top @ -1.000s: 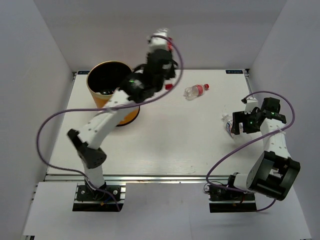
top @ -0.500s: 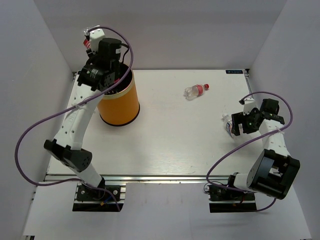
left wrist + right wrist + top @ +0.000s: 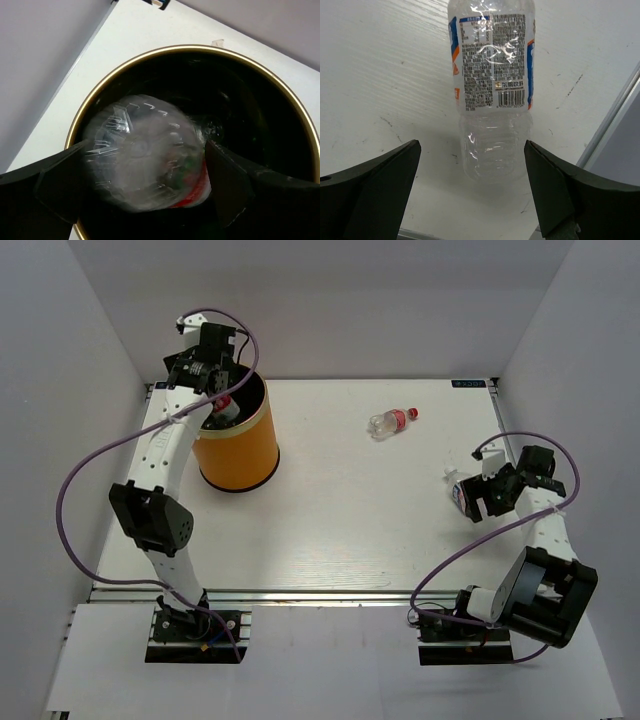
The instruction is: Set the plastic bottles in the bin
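Note:
The bin [image 3: 240, 445] is an orange cylinder with a gold rim [image 3: 200, 48] and a black inside, standing at the table's far left. My left gripper [image 3: 217, 396] hangs open over its mouth. A clear bottle with a red label [image 3: 145, 160], blurred, is loose between the spread fingers [image 3: 227, 180] inside the rim. A second clear bottle with a red cap [image 3: 390, 422] lies on the table at the far middle. My right gripper [image 3: 471, 152] is open, its fingers either side of the base of a lying bottle with a blue-white label [image 3: 492, 75] near the right edge [image 3: 456, 487].
White walls close in the table on the left, back and right. The table's metal right edge [image 3: 612, 120] runs close beside the labelled bottle. Purple cables loop from both arms [image 3: 90, 480].
My left arm swung from the right of the bin to above its mouth with the red-labelled bottle, then its jaws opened and let it go. The right gripper shifted slightly at its bottle.

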Robot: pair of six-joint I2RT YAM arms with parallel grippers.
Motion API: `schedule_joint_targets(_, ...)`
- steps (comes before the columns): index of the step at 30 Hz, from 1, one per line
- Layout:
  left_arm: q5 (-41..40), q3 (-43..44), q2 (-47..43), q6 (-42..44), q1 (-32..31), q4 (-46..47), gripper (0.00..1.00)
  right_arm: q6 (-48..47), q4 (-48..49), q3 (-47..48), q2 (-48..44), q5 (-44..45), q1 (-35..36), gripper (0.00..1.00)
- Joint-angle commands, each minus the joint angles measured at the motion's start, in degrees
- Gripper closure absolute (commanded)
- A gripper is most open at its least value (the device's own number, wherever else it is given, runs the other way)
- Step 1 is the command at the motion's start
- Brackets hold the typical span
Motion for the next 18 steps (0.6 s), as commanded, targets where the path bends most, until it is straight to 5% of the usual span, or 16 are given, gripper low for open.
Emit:
schedule_joint_targets(1,3.6,-0.3,-6.1,4.2,-1.1,2.6,0.0,-2.3,2.8,-1.9,-0.1,3.3,-0.1,0.1)
schedule_joint_targets(5,17.8,1.1,-10.1,10.6,-2.6,5.6,0.0,-3.7,5.8,-3.2,3.7,4.6,-0.1,0.1)
schedule_joint_targets(11,45.7,-11.0,-19.9,16.0,-3.9,14.5,0.0,-3.9,7.5,-0.8,11.9,3.2,0.3,0.1)
schedule_joint_targets(14,49.4,-18.2,-25.8,12.8,-4.4,15.9,0.0,-4.8,7.7,0.9,16.1,3.2,1.0,0.13)
schedule_joint_targets(16,50.0,-23.9,-28.8,10.8,-4.4,17.1,0.0,-5.6,6.7,2.6,18.3,3.0,1.5,0.25)
schedule_joint_targets(17,50.5,-27.0,-31.7,10.8,-4.4,17.1,0.0,-6.2,5.6,3.2,19.8,3.0,1.7,0.54)
schedule_joint_targets(18,50.5,-28.2,-33.1,10.2,-4.4,17.7,0.0,-6.6,3.6,3.8,20.0,1.5,1.7,0.67)
